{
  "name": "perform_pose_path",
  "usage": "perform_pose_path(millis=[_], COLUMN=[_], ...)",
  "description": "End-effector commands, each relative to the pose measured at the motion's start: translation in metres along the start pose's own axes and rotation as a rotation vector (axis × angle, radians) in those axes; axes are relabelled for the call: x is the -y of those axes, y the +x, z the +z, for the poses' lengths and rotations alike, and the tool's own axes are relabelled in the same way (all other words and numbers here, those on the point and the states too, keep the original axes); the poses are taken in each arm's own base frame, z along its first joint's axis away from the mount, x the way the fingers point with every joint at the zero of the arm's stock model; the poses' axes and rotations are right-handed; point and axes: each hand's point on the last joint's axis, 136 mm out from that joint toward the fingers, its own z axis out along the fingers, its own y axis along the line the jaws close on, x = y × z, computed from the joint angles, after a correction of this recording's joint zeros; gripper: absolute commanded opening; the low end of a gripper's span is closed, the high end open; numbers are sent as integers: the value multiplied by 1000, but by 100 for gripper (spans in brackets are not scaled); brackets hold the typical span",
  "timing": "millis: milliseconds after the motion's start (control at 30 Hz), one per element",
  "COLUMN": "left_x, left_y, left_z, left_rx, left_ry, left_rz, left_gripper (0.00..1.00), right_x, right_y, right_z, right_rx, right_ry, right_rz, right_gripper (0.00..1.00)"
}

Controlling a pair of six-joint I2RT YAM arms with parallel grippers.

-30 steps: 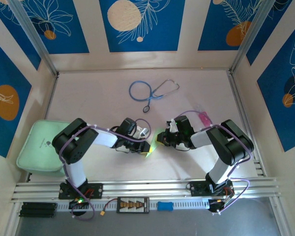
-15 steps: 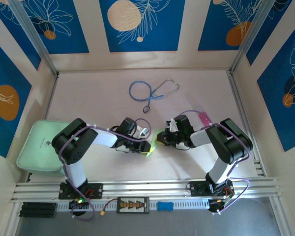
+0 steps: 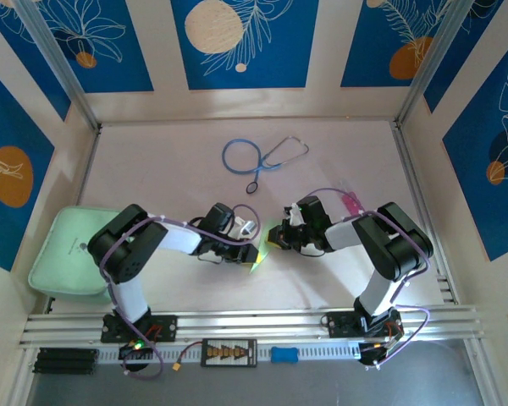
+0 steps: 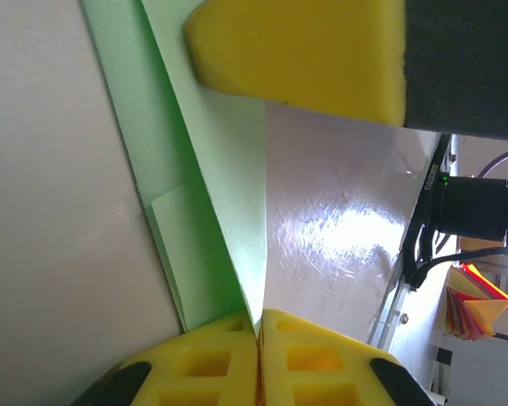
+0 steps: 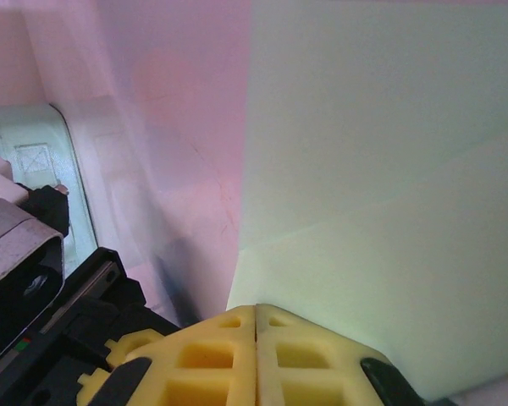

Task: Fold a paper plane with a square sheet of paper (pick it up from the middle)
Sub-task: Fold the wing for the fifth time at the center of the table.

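The square sheet of paper (image 3: 266, 246) is pale green and folded into a slim creased shape, the paper plane, at mid-table between both grippers. My left gripper (image 3: 254, 252) comes in from the left. In the left wrist view its yellow fingertips (image 4: 260, 328) are shut on the near end of an upright paper fold (image 4: 220, 186). My right gripper (image 3: 279, 239) comes in from the right, shut. Its yellow finger (image 4: 305, 51) lies against the paper's far end. In the right wrist view its closed tips (image 5: 256, 317) sit over the flat, creased paper (image 5: 389, 169).
A blue stethoscope (image 3: 256, 157) lies at the back of the table. A mint-green plastic tray sits at the left edge and a pink item (image 3: 353, 203) behind the right arm. The aluminium rail (image 3: 254, 325) runs along the front.
The right gripper has edged slightly left toward the paper. The left arm and the paper have stayed in place.
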Motion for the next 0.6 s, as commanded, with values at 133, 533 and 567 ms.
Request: perform_pose_path(millis=[133,533,567], left_x=[-2,1,1], left_y=[28,36,36], left_z=[-7,-7,-7], left_rx=[-72,-94,-95], left_ry=[-9,7,6], left_rz=[-35,-37,-37], left_gripper=[7,10,10], right_x=[45,50,49], right_y=[10,13,13], right_z=[2,2,2], right_rx=[0,-2,-3], right_ry=[172,194,194], right_rz=[91,97,95], right_gripper=[9,8,8])
